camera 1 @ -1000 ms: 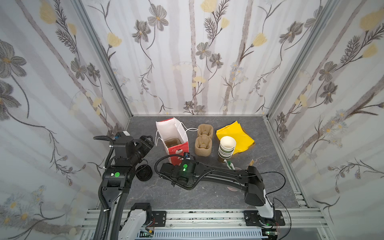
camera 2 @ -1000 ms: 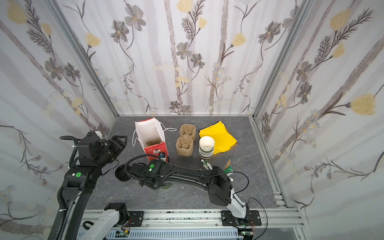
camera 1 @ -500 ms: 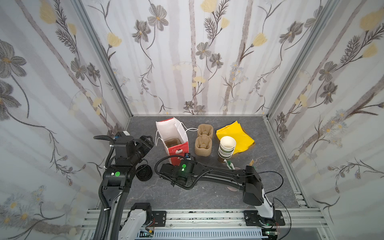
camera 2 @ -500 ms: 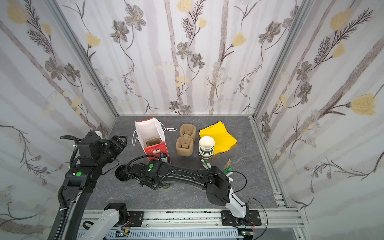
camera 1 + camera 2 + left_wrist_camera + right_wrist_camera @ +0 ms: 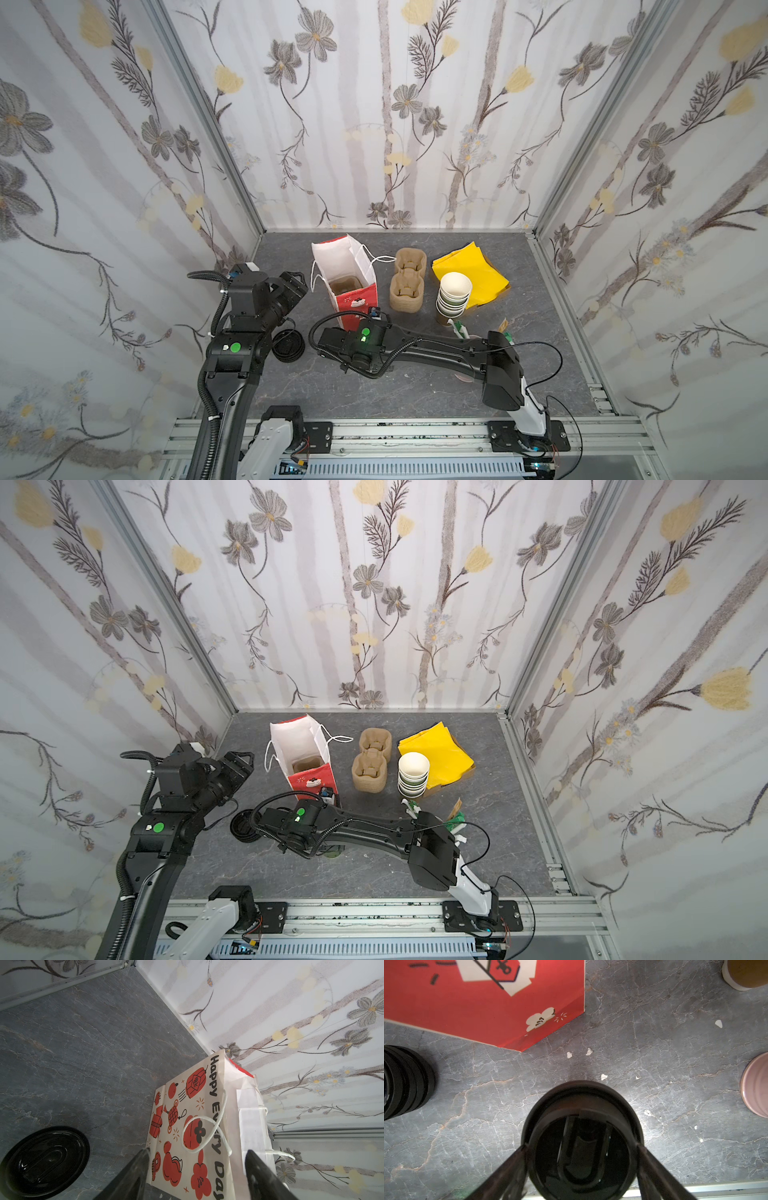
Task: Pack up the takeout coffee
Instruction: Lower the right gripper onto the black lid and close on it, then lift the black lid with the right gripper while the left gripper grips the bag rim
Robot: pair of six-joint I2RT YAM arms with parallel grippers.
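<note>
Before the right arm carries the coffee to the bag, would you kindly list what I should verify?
1. Right end effector gripping the takeout coffee: not ok; it is still open.
2. Sip lid on the cup: ok.
3. Paper bag upright, mouth open: ok.
4. Cup carrier sitting in the bag's bottom: ok.
5. Left end effector steadying the bag: not ok; it is open beside the bag and holds nothing.
6. Cup lifted off the table: cannot tell.
</note>
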